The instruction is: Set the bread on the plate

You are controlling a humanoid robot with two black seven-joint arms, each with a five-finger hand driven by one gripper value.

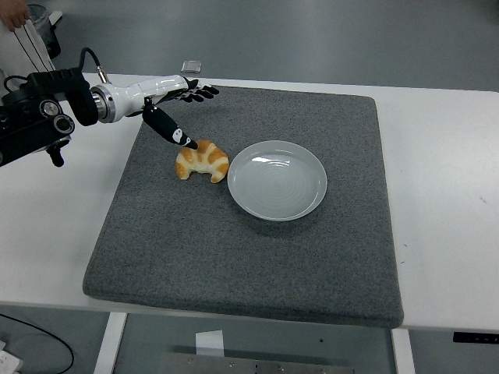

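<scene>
Golden bread (pixel 203 160) is lying on a grey mat (pixel 234 257), just left of a white plate (pixel 277 180) and not on it. Reaching in from the left edge, the left hand (pixel 173 105) is hovering over the mat's far left part, fingers spread and holding nothing (thumb pointing down, its tip just beside the bread).

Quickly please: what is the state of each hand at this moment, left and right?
Left hand: open, fingers spread, holding nothing, thumb just above the bread.
Right hand: not in view.
</scene>
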